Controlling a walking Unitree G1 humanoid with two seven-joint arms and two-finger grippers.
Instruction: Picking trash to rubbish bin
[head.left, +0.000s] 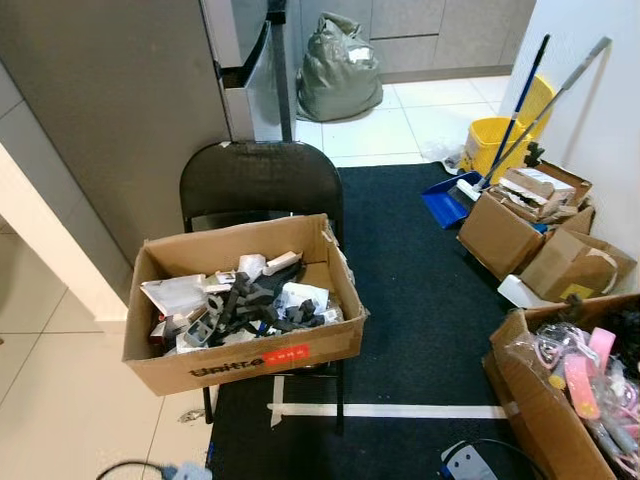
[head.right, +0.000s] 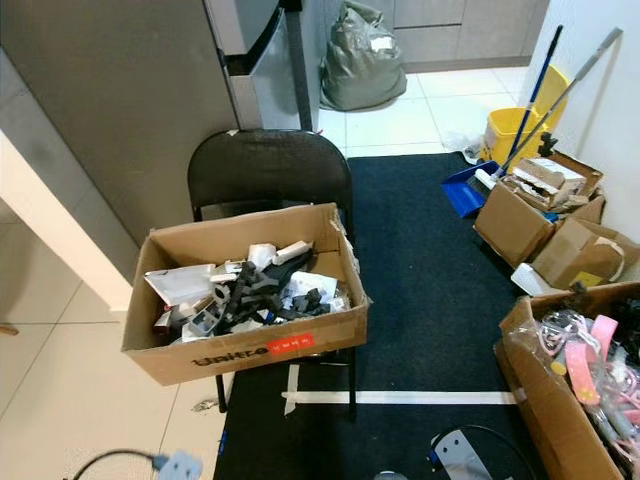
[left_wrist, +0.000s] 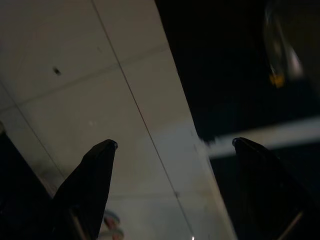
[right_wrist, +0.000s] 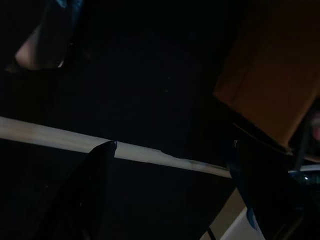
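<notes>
A cardboard box (head.left: 250, 365) full of black and white scraps (head.left: 245, 300) rests on a black folding chair (head.left: 262, 175) in front of me. A tied grey rubbish bag (head.left: 340, 70) leans by the cabinets at the back. My left gripper (left_wrist: 172, 147) hangs open over pale floor tiles beside the dark mat's edge. My right gripper (right_wrist: 170, 145) hangs open over the dark mat and its white tape line, near a cardboard box corner (right_wrist: 272, 90). Nothing is held between either pair of fingers.
A dark mat (head.left: 420, 300) with a white tape line (head.left: 390, 410) covers the floor to the right. Cardboard boxes (head.left: 530, 225) line the right wall, one with pink items (head.left: 585, 380). A yellow mop bucket (head.left: 495, 140), blue dustpan (head.left: 440, 200) and mop handles stand at back right.
</notes>
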